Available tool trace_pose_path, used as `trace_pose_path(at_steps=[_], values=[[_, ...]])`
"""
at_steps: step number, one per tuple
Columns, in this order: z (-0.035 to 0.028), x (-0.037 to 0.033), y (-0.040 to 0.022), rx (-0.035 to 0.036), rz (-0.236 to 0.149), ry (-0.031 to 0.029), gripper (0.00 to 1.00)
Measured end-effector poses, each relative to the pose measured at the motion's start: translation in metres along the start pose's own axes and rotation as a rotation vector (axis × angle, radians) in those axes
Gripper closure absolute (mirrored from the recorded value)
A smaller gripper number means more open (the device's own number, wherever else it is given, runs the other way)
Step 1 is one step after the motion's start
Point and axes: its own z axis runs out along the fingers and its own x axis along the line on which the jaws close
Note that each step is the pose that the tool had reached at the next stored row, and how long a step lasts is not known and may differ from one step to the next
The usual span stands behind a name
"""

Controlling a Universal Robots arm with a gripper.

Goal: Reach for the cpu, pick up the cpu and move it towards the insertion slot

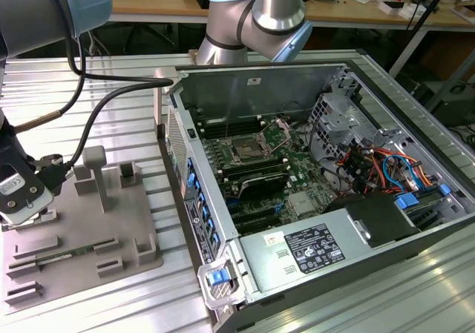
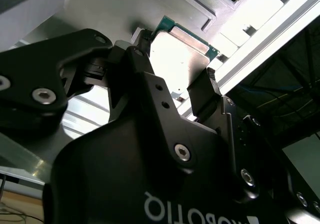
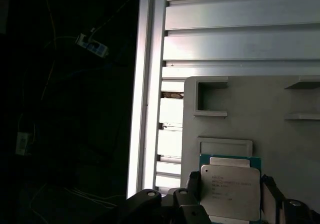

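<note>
First wrist view has the gripper [image 3: 230,184] straddling the cpu [image 3: 231,196], which is held above the grey fixture [image 3: 280,119] on the bench [image 3: 240,39]. Second wrist view puts the cpu right between its jaws too, and it's clamped. Exterior view: the insertion slot [image 1: 245,151] sits well apart from the gripper, inside the open PC case [image 1: 245,88].

the chip [image 3: 230,191] is silvery grey with a green rim. the circuit board [image 1: 298,171] is green, the block [image 3: 240,109] plain grey.
</note>
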Motion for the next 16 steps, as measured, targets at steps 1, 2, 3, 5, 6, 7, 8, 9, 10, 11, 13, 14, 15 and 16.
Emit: trace_pose_path(at_steps=[1,2,3,5,6,7,8,9,10,11,13,14,15,16], values=[[-0.0001,0.0,0.0,0.0,0.0,0.0,0.45],[-0.0003,0.0,0.0,0.0,0.0,0.0,0.45],[-0.0007,0.0,0.0,0.0001,0.0,0.0002,0.45],[-0.001,0.0,0.0001,0.0001,0.0,0.0001,0.45],[-0.0013,0.0,0.0001,0.0,0.0,0.0,0.45],[-0.0015,0.0,0.0001,0.0001,0.0,0.0001,0.45],[-0.0017,0.0,0.0001,0.0001,0.0,0.0001,0.45],[-0.0019,0.0,0.0001,0.0,0.0,0.0,0.45],[-0.0023,0.0,0.0001,0.0001,0.0,0.0001,0.45],[-0.0029,0.0,0.0002,0.0001,0.0,0.0002,0.45],[-0.0039,0.0001,0.0003,0.0001,0.0,0.0001,0.45],[-0.0043,0.0001,0.0003,0.0,0.0,0.0,0.45],[-0.0047,0.0,0.0003,0.0,0.0,0.0,0.45],[-0.0048,0.0,0.0003,-0.0001,0.0,-0.0002,0.45]])
